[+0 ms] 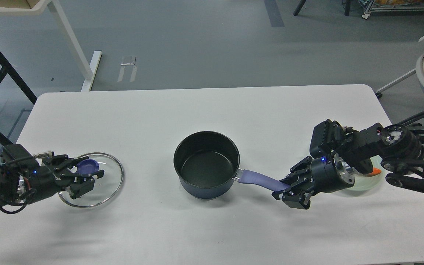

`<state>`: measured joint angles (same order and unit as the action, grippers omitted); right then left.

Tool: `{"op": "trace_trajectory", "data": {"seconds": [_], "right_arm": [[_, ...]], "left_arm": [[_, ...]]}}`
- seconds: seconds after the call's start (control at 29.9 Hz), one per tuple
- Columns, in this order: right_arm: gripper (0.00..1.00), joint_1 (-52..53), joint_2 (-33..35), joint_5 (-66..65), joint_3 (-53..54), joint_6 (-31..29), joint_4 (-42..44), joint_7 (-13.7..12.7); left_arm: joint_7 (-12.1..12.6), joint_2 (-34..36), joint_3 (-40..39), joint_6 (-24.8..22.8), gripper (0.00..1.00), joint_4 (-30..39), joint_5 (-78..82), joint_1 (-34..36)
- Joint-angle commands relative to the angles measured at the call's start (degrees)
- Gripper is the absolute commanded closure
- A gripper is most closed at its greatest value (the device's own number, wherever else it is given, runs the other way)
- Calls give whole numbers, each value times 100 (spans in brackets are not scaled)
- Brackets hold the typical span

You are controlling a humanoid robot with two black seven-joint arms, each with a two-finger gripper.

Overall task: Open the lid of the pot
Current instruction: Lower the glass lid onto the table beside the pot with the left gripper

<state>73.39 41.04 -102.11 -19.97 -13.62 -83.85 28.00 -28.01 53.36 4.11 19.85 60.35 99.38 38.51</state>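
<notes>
The dark blue pot [206, 165] stands uncovered in the middle of the white table [212, 110], its purple handle [258, 179] pointing right. My right gripper [288, 188] is shut on the end of that handle. The glass lid [103, 184] with a blue knob [88, 167] lies flat on the table at the left, apart from the pot. My left gripper [82, 176] is open, low over the lid, with its fingertips beside the knob.
A pale green plate [375, 178] with something orange on it sits under my right arm near the table's right edge. White and black frame legs stand on the floor beyond the table's far left corner.
</notes>
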Motion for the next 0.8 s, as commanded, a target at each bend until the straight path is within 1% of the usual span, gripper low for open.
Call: {"op": "trace_trajectory", "data": {"seconds": [0.0, 0.1, 0.13, 0.17, 0.2, 0.27, 0.33, 0.37, 0.5, 0.53, 0.57, 0.6, 0.67, 0.7, 0.74, 0.77], "right_arm": [[66, 0, 0, -2, 2, 0, 0, 0], [66, 0, 0, 7, 2, 0, 0, 0], [66, 0, 0, 7, 2, 0, 0, 0], [66, 0, 0, -2, 2, 0, 0, 0], [66, 0, 0, 7, 2, 0, 0, 0], [66, 0, 0, 7, 1, 0, 0, 0], [66, 0, 0, 7, 2, 0, 0, 0], [66, 0, 0, -2, 2, 0, 0, 0], [66, 0, 0, -2, -7, 0, 0, 0], [66, 0, 0, -2, -7, -9, 0, 0], [66, 0, 0, -2, 1, 0, 0, 0], [66, 0, 0, 7, -7, 0, 0, 0], [66, 0, 0, -2, 1, 0, 0, 0], [66, 0, 0, -2, 2, -9, 0, 0], [66, 0, 0, -2, -7, 0, 0, 0], [66, 0, 0, -2, 1, 0, 0, 0]], "left_arm": [[1, 17, -33, 1, 1, 12, -6, 25], [1, 17, -41, -7, 1, 21, -6, 25], [1, 26, -24, -7, 4, 21, -15, 25], [1, 17, -15, -7, 9, 21, -15, 25], [1, 17, 11, -16, 24, 21, -15, 25], [1, 26, 20, -25, 51, 21, 20, 25], [1, 26, 29, -25, 88, 21, 72, 7], [1, 34, 29, -25, 94, 21, 81, 7], [1, 43, 37, -25, 96, 30, 99, -19], [1, 43, 38, -25, 95, 21, 99, -11], [1, 8, 29, -16, 92, 4, 90, -11], [1, 8, 29, -7, 86, 3, 90, -11], [1, -1, 29, -7, 68, 3, 73, -2], [1, -9, 20, -7, 61, 3, 64, -2], [1, -10, 20, 1, 51, 3, 64, -10], [1, -18, 20, 1, 36, 3, 73, -19]]}}
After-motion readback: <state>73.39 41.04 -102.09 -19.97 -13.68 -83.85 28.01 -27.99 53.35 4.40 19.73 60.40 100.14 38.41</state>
